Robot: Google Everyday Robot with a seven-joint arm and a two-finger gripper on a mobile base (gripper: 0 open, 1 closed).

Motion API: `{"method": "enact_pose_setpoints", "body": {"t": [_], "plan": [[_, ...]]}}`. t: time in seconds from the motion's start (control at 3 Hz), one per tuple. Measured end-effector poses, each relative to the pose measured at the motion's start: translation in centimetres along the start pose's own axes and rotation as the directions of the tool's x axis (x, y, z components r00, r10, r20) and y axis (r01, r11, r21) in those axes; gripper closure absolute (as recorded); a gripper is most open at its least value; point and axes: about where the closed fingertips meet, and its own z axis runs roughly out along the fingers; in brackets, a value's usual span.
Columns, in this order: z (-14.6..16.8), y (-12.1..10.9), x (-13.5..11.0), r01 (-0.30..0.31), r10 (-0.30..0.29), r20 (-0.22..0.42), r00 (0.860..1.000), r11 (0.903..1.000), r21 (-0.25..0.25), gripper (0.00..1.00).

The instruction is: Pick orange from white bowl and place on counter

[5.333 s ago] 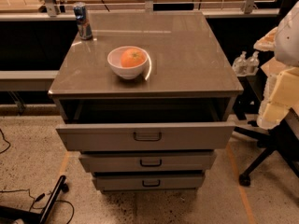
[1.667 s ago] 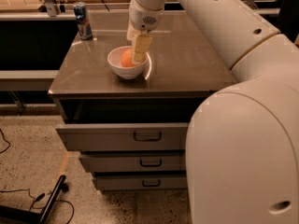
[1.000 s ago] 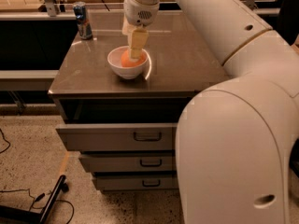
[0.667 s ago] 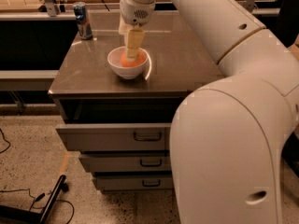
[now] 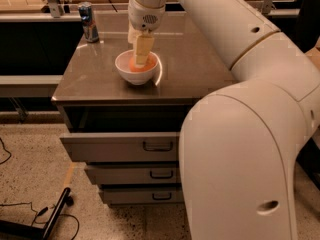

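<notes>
The white bowl [image 5: 126, 70] stands on the glossy grey-brown counter [image 5: 195, 69], left of its middle. The orange [image 5: 150, 63] lies in the bowl; only its edges show beside the gripper. My gripper [image 5: 141, 59] reaches down from the arm straight into the bowl, with a cream finger [image 5: 143, 48] in front of the orange. The rest of the orange is hidden behind it.
A blue drink can [image 5: 88, 21] stands at the counter's back left corner. The top drawer [image 5: 125, 144] of the cabinet is pulled out. My large white arm [image 5: 240, 149] fills the right side. A wooden bench [image 5: 30, 16] runs behind.
The arm swung in from the right over the counter, and the gripper has come down into the bowl and shifted slightly left onto the orange. The bowl has not moved.
</notes>
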Motion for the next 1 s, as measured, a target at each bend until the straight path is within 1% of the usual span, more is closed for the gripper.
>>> {"method": "enact_pose_setpoints", "body": {"t": [0.33, 0.67, 1.0], "plan": [[1.0, 0.3, 0.8, -0.013, 0.014, 0.002, 1.000, 0.9998, -0.017, 0.38], [2.5, 0.4, 1.1, -0.011, 0.011, 0.006, 1.000, 0.9991, -0.041, 0.40], [3.8, 0.4, 1.4, -0.009, 0.009, 0.009, 1.000, 0.9981, -0.061, 0.56]]}}
